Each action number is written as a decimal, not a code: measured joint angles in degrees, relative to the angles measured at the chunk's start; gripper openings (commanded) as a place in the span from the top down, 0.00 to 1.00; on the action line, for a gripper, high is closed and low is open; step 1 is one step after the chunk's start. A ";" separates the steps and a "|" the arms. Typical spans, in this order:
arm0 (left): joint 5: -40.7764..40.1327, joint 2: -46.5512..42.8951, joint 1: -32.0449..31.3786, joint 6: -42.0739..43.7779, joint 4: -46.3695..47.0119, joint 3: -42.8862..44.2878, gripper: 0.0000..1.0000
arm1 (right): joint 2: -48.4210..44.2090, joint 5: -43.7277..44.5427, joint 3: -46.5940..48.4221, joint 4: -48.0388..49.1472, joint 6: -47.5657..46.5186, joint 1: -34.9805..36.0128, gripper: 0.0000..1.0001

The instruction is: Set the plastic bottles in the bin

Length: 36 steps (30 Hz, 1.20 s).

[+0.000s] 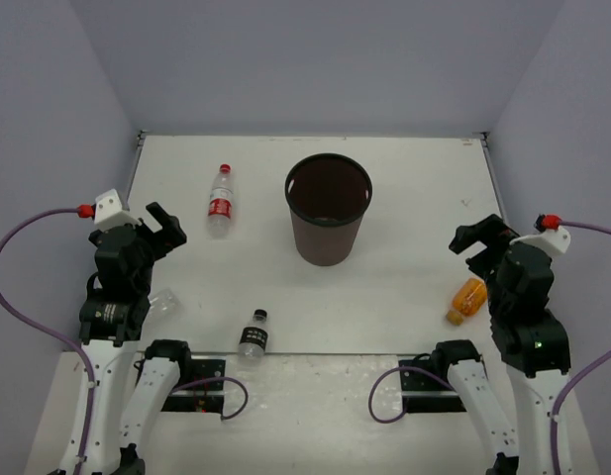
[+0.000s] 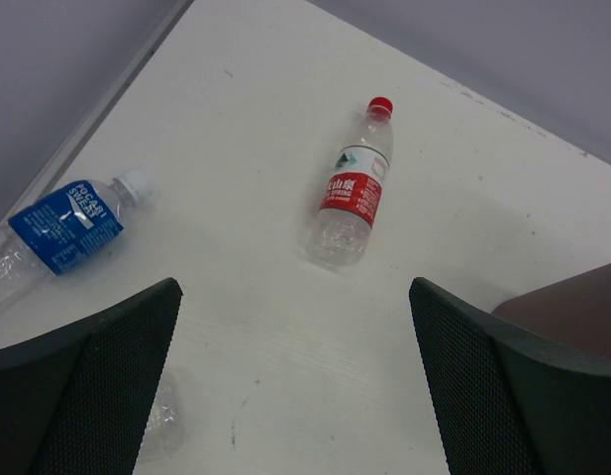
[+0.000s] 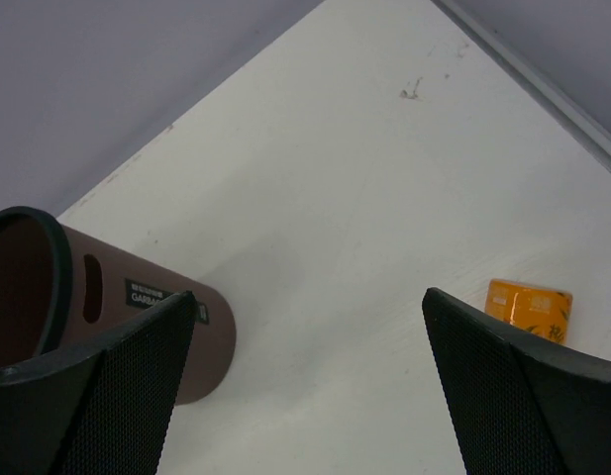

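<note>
The dark brown bin (image 1: 326, 242) stands upright at the table's middle back. It also shows in the right wrist view (image 3: 137, 322). A red-capped bottle (image 1: 220, 201) lies left of the bin and ahead of my open left gripper (image 1: 159, 226), as the left wrist view (image 2: 352, 188) shows. A blue-label bottle (image 2: 65, 223) lies to that gripper's (image 2: 293, 297) left. A dark-label bottle (image 1: 254, 333) lies at the front middle. An orange bottle (image 1: 467, 300) lies by my right arm, and it shows in the right wrist view (image 3: 528, 309). My right gripper (image 1: 473, 240) is open and empty (image 3: 310, 297).
A clear bottle end (image 1: 162, 302) pokes out beside the left arm's base. A crumpled clear piece (image 2: 161, 426) lies beside my left finger. Grey walls close the table on the left, back and right. A raised edge strip (image 3: 543, 84) runs along the right side.
</note>
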 measured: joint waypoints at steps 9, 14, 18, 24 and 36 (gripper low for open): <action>0.08 -0.09 0.00 0.39 0.04 -0.02 0.00 | 8.05 -1.84 -4.76 0.17 2.25 -0.09 0.01; 0.10 -0.23 0.00 0.44 0.13 -0.02 0.00 | 14.64 0.69 -7.67 -0.01 4.86 -0.81 0.01; 0.12 -0.23 0.00 0.44 0.18 -0.09 0.00 | 20.92 0.39 -9.69 0.38 5.90 -6.58 0.01; 0.14 0.47 0.00 0.45 0.20 -0.33 0.00 | 26.93 -0.33 -14.16 1.04 9.10 -16.48 0.01; 0.06 3.53 0.00 0.46 0.18 -0.46 0.00 | 35.78 0.43 -17.91 4.32 12.19 -23.80 0.01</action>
